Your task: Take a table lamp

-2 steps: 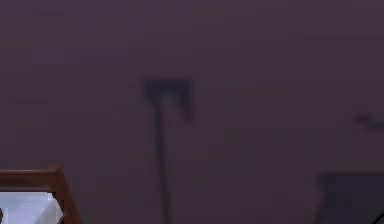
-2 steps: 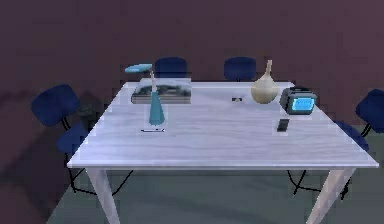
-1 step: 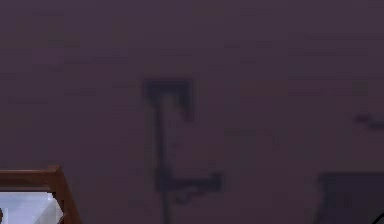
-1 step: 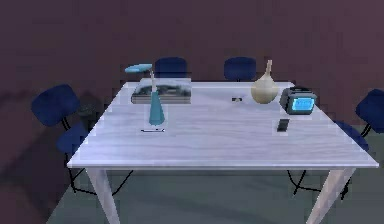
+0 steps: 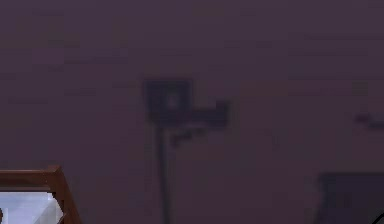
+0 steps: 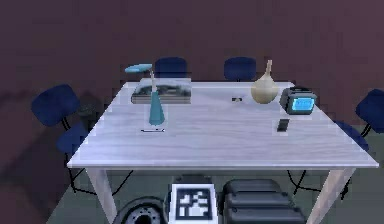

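A blue table lamp [image 6: 155, 104] with a cone base and a bent head stands on the left part of a pale table [image 6: 220, 145] in the arm side view. Near that view's bottom edge, below the table's front edge, lies a white square with black marks [image 6: 192, 203], and left of it the gripper's dark rounded body [image 6: 140, 212]. The arm's dark segments [image 6: 262, 200] lie to the right of the square. The gripper's far end is cut off at the edge, so I cannot tell whether it holds anything.
Behind the lamp lies a flat dark tray-like thing [image 6: 166, 92]. A beige vase [image 6: 264, 88], a small dark box with a blue screen [image 6: 298, 100] and a dark remote-like bar [image 6: 284, 125] stand at the table's right. Dark blue chairs [image 6: 55, 108] ring the table. A wooden corner [image 5: 55, 185] shows in the forward view.
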